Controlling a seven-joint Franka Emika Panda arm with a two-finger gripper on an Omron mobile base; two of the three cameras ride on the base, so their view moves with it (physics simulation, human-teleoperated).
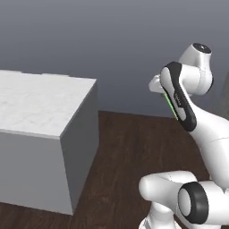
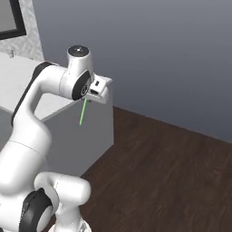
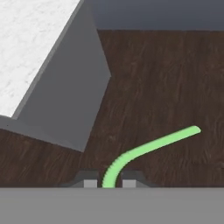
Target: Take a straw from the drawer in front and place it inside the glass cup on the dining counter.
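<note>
My gripper [image 2: 90,100] hangs over the dark floor just off the corner of the dining counter [image 2: 13,77], shut on the top end of the straw [image 2: 83,112]. The thin light-green straw points down from the fingers. In the hand view the straw [image 3: 148,148] rises between the two fingertips of the gripper [image 3: 109,183] and bends to the right over the floor, with the white marble dining counter [image 3: 30,43] at upper left. A tiny pale thing [image 2: 10,54] stands far back on the counter, too small to tell whether it is the glass cup. The drawer is out of view.
The counter [image 1: 36,103] has plain grey side walls and a sharp corner close to the hand. Dark wooden floor [image 2: 172,172] spreads to the right, up to a grey wall [image 1: 112,44]. A dark-framed panel [image 2: 11,18] hangs on the wall at upper left.
</note>
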